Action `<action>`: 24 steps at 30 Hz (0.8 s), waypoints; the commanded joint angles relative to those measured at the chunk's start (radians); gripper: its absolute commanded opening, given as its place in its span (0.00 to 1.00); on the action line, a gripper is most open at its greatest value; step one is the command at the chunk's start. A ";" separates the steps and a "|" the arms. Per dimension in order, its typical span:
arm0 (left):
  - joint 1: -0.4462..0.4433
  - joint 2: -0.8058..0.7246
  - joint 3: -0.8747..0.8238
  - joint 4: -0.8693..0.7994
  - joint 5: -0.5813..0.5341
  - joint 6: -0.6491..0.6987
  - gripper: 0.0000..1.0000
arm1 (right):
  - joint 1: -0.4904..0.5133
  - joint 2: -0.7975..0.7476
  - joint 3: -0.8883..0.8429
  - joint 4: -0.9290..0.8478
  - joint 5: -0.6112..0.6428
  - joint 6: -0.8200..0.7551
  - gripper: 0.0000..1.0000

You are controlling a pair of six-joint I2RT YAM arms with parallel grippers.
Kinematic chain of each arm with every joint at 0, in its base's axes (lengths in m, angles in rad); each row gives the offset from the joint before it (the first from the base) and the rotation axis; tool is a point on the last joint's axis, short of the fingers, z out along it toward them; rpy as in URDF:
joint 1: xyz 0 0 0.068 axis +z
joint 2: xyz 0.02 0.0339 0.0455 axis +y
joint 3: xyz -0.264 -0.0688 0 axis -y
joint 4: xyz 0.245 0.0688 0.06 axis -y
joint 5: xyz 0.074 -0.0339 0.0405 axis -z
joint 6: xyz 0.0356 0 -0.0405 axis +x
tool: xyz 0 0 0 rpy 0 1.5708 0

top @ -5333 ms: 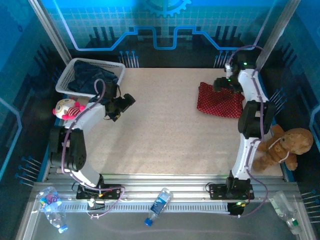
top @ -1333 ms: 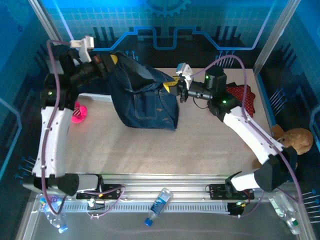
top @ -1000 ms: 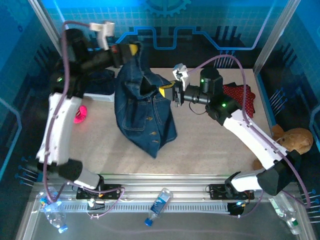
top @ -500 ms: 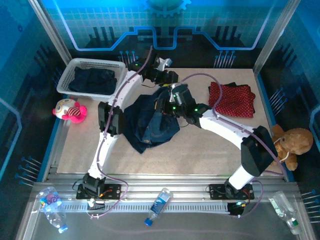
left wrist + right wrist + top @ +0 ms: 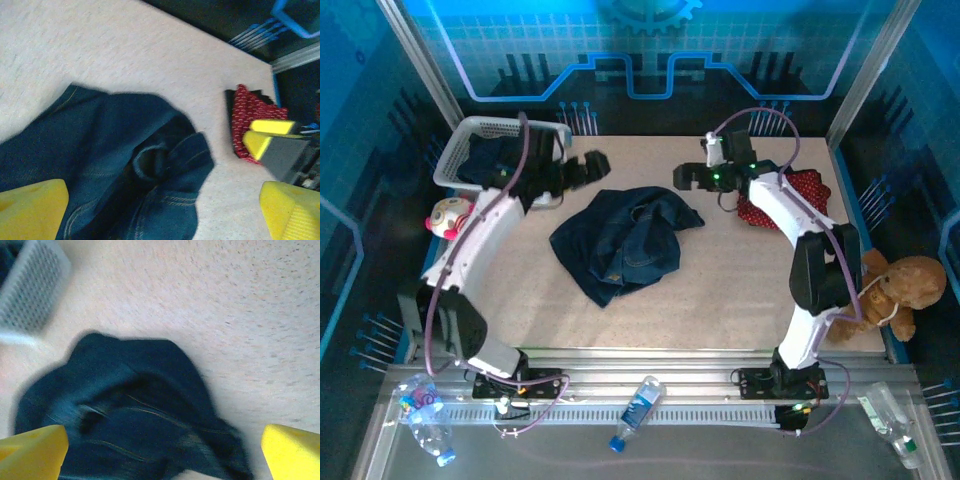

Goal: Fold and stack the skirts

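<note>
The left claw (image 5: 589,166) is hovering with its jaws spread wide, gripping nothing. The right claw (image 5: 683,178) is facing it, equally spread and empty. Between and just below them, a crumpled denim skirt (image 5: 625,240) is lying on the counter (image 5: 720,290). A red skirt (image 5: 807,194) is resting behind the right claw. A basket (image 5: 458,150) behind the left claw is holding another dark skirt (image 5: 495,158).

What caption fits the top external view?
Left gripper and right gripper, jaws open, flank a crumpled denim skirt; red skirt at right, basket far left.

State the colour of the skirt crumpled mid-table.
The skirt is dark blue denim, clearest in the left wrist view.
</note>
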 commanded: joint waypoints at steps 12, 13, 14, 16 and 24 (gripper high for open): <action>-0.287 -0.103 -0.489 0.191 0.009 0.103 0.96 | -0.055 0.266 0.122 -0.291 -0.243 -1.010 0.86; -0.298 -0.068 -0.488 0.200 0.002 0.102 0.95 | -0.047 0.286 0.136 -0.281 -0.228 -1.013 0.86; -0.311 -0.031 -0.485 0.216 -0.014 0.102 0.94 | -0.038 0.308 0.160 -0.283 -0.226 -1.015 0.86; -0.332 0.040 -0.466 0.232 -0.056 0.098 0.90 | -0.020 0.335 0.193 -0.302 -0.270 -1.018 0.84; -0.293 0.014 -0.399 0.218 -0.067 0.135 0.00 | -0.071 0.169 0.149 -0.330 -0.418 -0.933 0.00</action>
